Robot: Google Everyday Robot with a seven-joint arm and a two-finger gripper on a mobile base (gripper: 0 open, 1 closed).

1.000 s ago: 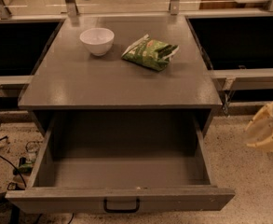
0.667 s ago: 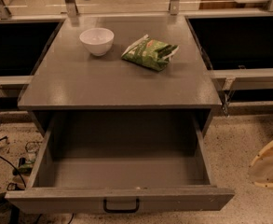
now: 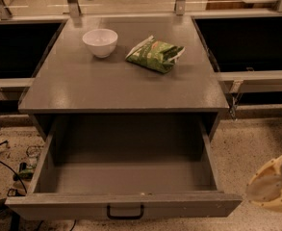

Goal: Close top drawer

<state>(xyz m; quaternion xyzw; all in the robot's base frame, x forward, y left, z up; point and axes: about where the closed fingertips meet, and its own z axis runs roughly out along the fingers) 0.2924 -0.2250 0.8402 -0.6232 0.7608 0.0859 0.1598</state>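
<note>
The top drawer [image 3: 126, 177] of the grey cabinet is pulled fully out toward me, and its inside is bare. Its flat front panel [image 3: 58, 207] runs along the bottom of the view, with a black bar handle [image 3: 125, 212] at its middle. The lower drawers are hidden beneath it. My gripper [image 3: 271, 189] shows as a cream-coloured part at the lower right edge. It hangs over the floor just right of the drawer's front corner and does not touch it.
On the cabinet top [image 3: 83, 88] stand a white bowl [image 3: 100, 42] and a green snack bag [image 3: 155, 55]. Dark open bays flank the cabinet at left [image 3: 10, 49] and right [image 3: 249, 42]. Cables [image 3: 6, 162] lie on the speckled floor at left.
The cream gripper part has moved down the right edge, from level with the cabinet top's front to beside the drawer's front corner. The drawer has not moved.
</note>
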